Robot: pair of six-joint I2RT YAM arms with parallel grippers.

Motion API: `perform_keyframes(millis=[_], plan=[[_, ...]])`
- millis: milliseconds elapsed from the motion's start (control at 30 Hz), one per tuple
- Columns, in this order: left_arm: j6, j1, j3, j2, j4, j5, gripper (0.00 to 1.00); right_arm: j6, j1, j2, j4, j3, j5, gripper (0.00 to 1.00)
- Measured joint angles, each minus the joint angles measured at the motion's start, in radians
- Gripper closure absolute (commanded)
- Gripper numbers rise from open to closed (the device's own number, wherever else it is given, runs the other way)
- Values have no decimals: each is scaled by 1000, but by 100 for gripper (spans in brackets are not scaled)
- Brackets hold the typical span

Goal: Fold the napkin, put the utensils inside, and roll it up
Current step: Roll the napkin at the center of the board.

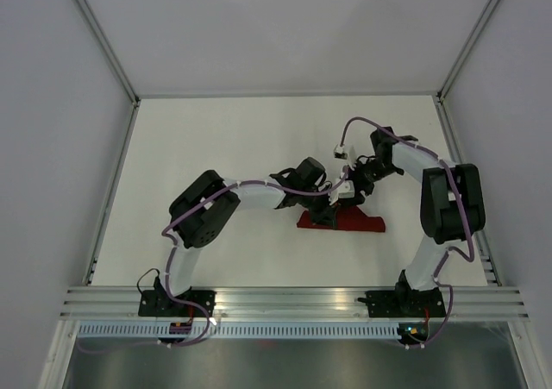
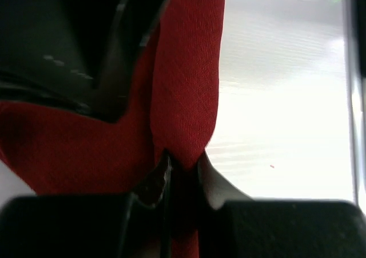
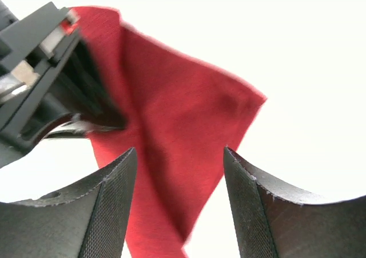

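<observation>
The napkin [image 1: 343, 222] lies just right of centre in the top view, thin, limp and light. Left gripper [image 2: 183, 171] pinches a fold; right gripper [image 3: 179, 155] hangs wide open, nothing held. I'd grab a corner.

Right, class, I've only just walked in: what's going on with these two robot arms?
Both arms are working on a dark red napkin, folded into a strip on the table. The left gripper is shut on a pinch of the cloth. The right gripper hangs open over it, gripping nothing. No fork shows in any view.
</observation>
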Motion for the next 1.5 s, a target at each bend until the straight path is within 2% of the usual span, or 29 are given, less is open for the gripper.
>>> perform_keyframes(millis=[133,333,533,700,1033,1500], plan=[[-2,2,39,39,-8,144,96,61,-26,-134,151,-127,66,30],[19,-8,113,89,-38,373,95,129,-44,-418,409,-346,219,25],[41,-26,157,121,-109,452,97,150,-41,-597,604,-513,399,24],[40,-26,156,121,-143,439,98,149,-30,-585,619,-521,434,24],[-20,2,115,99,-162,313,98,179,-8,-394,561,-425,421,25],[-151,40,58,36,-137,91,98,291,5,-79,408,-109,346,26]])
